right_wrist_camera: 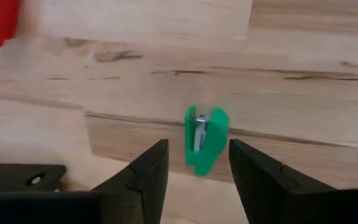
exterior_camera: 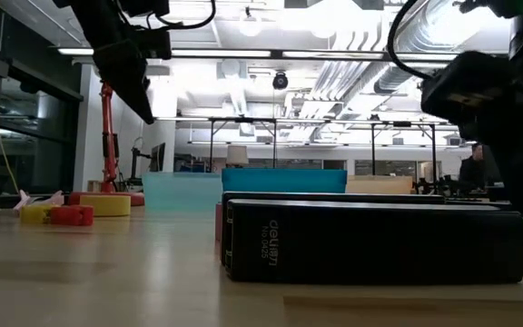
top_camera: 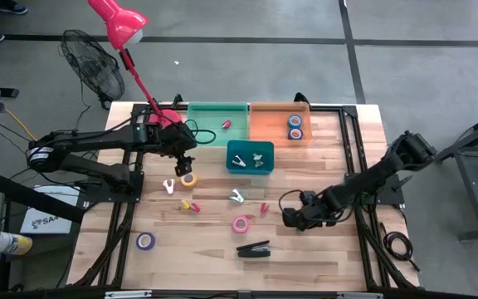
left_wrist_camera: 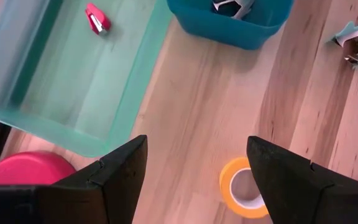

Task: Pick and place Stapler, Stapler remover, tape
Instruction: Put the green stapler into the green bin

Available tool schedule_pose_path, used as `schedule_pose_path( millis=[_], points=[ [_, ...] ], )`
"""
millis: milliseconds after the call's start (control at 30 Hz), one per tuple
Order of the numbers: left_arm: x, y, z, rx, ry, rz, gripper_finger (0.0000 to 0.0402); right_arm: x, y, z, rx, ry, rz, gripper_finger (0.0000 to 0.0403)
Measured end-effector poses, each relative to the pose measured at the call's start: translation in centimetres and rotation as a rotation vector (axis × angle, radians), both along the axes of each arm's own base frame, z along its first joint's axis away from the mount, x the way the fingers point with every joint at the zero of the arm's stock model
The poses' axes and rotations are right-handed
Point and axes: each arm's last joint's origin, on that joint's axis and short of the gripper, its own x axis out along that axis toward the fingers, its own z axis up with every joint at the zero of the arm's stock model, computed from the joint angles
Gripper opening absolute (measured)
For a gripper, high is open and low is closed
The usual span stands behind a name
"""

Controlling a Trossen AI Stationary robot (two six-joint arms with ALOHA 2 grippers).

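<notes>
Nearest the low camera lay the black stapler (exterior_camera: 375,238), near the table's front edge; left pincer (left_wrist_camera: 194,171) hung open just beside the yellow tape roll (left_wrist_camera: 244,194), right pincer (right_wrist_camera: 197,163) open around a green staple remover (right_wrist_camera: 205,138); both probably needed centring before closing.

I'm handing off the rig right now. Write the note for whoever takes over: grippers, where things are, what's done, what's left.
Left gripper: open, empty, above the yellow tape roll near the green bin.
Right gripper: open, empty, low over a small green stapler remover.
Done: two blue tape rolls in the orange bin, one pink item in the green bin, removers in the teal box.
Left: black stapler, pink tape roll, purple tape roll, the yellow roll and several loose removers on the table.
</notes>
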Motion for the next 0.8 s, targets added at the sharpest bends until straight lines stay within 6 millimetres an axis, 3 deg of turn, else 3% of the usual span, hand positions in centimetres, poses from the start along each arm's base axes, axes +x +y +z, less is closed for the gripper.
schedule_pose_path(
  millis=[500, 800],
  points=[
    [-0.2, 0.0, -0.1, 0.005, 0.029, -0.019, 0.0271, 0.4, 0.1, -1.4, -0.042, 0.051, -0.025, 0.0155],
    [-0.2, 0.0, -0.1, 0.014, 0.033, -0.029, 0.0271, 0.4, -0.5, -1.6, -0.058, 0.062, -0.001, 0.0087]
  ],
)
